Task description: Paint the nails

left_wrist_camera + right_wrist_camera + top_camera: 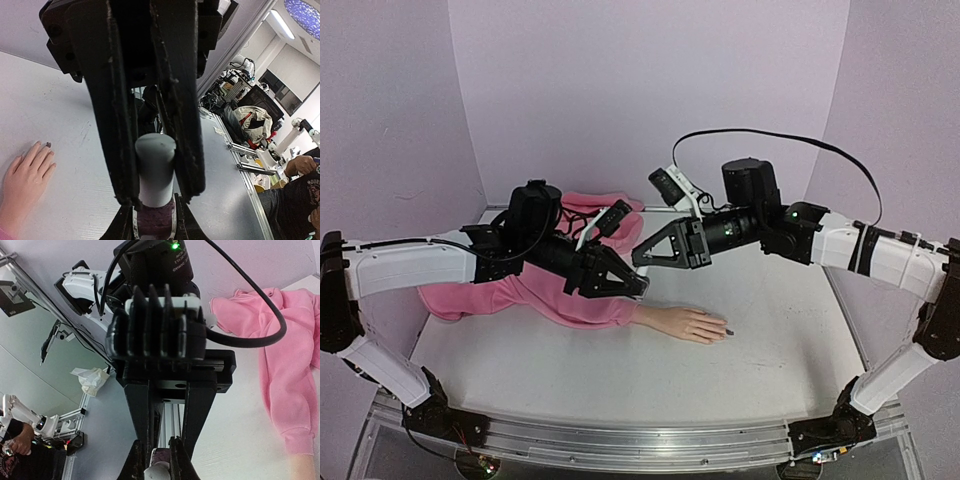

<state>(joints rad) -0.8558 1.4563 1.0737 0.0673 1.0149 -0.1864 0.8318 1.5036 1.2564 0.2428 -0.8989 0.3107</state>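
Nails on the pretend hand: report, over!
Left gripper shut on small dark polish bottle. Right gripper shut on its white cap. Nails of pale mannequin hand: one dark. Nothing blocking.

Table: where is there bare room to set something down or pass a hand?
Bare table runs along the near side, between the mannequin hand and the near edge, and right of its fingertips. Crowded: the middle and back left, where the pink sweatshirt lies and the left gripper and right gripper meet on a polish bottle.
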